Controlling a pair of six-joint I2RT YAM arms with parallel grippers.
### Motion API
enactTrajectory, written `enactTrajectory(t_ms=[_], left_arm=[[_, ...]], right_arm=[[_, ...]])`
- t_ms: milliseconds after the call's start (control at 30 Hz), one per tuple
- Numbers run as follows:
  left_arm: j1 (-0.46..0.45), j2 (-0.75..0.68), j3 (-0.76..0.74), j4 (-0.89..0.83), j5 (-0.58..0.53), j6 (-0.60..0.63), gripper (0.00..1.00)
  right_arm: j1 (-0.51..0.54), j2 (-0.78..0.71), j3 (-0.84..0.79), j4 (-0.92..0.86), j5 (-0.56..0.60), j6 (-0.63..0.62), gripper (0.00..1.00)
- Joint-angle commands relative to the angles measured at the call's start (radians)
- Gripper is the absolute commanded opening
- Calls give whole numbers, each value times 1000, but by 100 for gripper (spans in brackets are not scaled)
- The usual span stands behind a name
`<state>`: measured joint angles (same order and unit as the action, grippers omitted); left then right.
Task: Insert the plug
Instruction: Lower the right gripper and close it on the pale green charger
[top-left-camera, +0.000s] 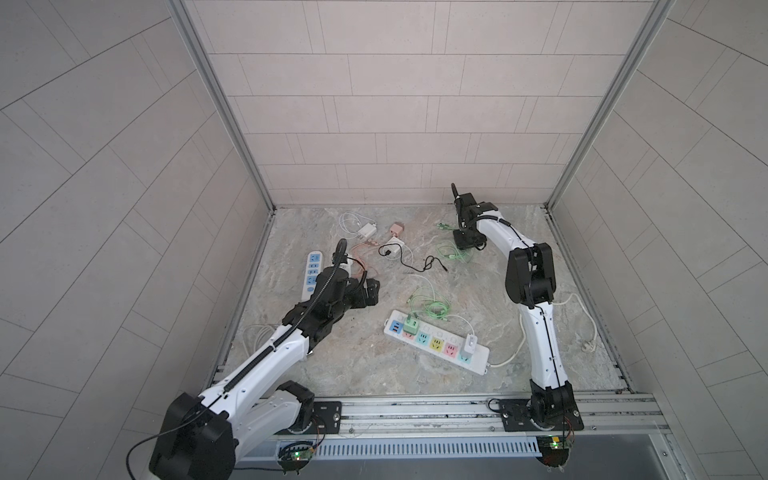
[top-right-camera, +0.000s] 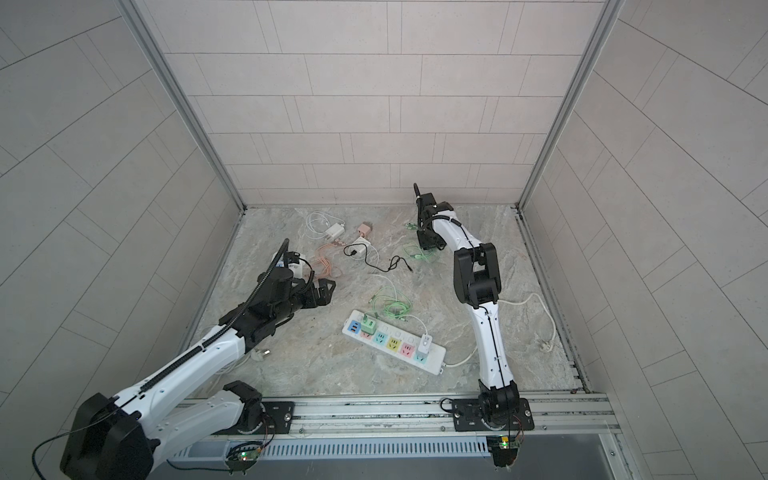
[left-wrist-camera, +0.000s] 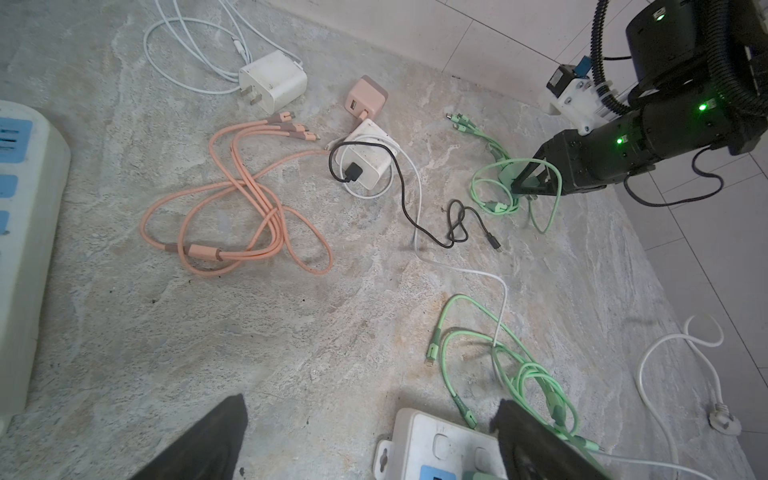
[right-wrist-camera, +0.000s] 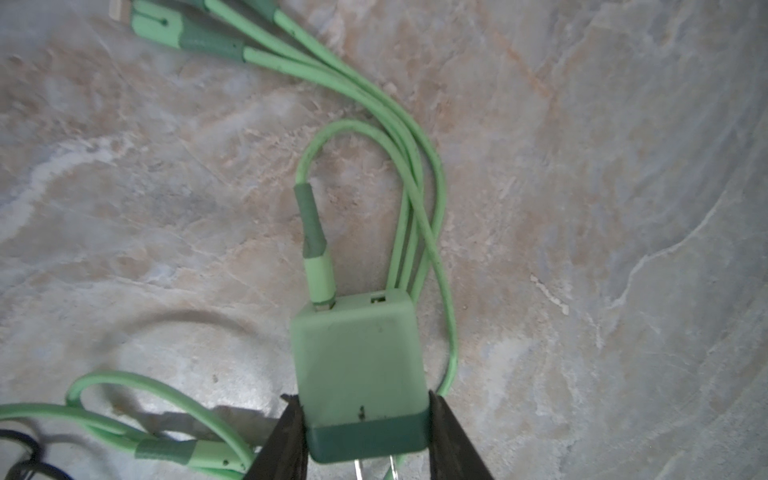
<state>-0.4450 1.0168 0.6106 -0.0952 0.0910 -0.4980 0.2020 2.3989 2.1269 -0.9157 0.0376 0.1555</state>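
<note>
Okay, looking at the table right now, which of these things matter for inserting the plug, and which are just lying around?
In the job: green charger, right gripper closed on its sides, multicolour power strip (likely target).
Lying about: pink charger, white pronged charger, orange cable, black cable, blue-socket power strip.

Left pincer (left-wrist-camera: 370, 402) stands spread wide by the power strip (left-wrist-camera: 419, 436) and green cable (left-wrist-camera: 521, 370).

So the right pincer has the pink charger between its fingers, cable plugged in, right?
Not pink: the right wrist view shows the right pincer has the green charger between its fingers, cable plugged in.
</note>
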Motion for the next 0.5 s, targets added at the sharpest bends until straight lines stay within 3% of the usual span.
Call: enactTrajectory(t_ms=[0,300,467], left_arm=[[6,-37,-5,-36,11,4,100],[6,-117,27,-97,36,6,100],[3,-118,33,-59,105,0,100]], right_arm=[[1,-115,-63,26,-52,24,10],[20,-459,-357,248,-159,41,10],[57,-631,-564,391,-273,90,11]])
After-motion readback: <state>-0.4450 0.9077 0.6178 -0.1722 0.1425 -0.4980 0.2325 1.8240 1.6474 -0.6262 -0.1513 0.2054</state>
